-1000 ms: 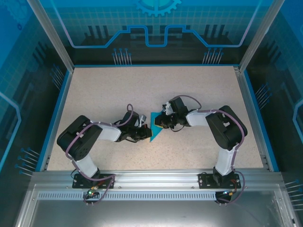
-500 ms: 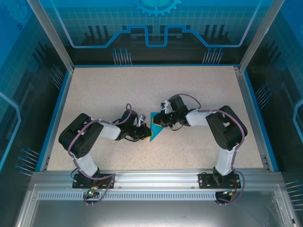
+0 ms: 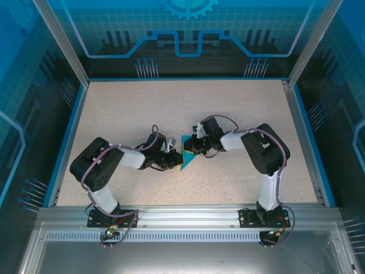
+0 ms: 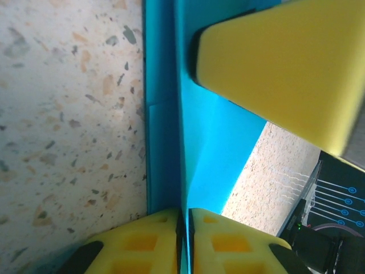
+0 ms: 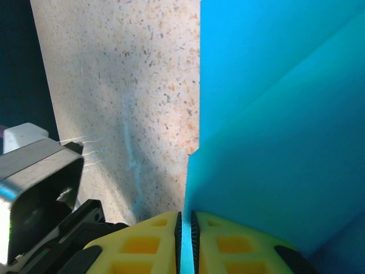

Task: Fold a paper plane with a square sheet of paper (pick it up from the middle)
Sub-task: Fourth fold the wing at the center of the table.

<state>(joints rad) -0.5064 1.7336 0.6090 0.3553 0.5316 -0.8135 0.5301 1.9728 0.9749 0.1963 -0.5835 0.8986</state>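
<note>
from above, the square sheet of paper (image 3: 186,149) is a small creased teal shape at the middle of the table (image 3: 171,108), between both wrists. the left wrist view adds that the left gripper (image 4: 183,214) is pinched tight on its folded edge, with what looks like a yellow pad (image 4: 274,63) of the other arm over the flap. the right gripper (image 5: 185,216) likewise clamps an edge.

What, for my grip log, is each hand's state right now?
Left hand: closed, pinching the blue paper.
Right hand: closed, pinching the blue paper too.
</note>
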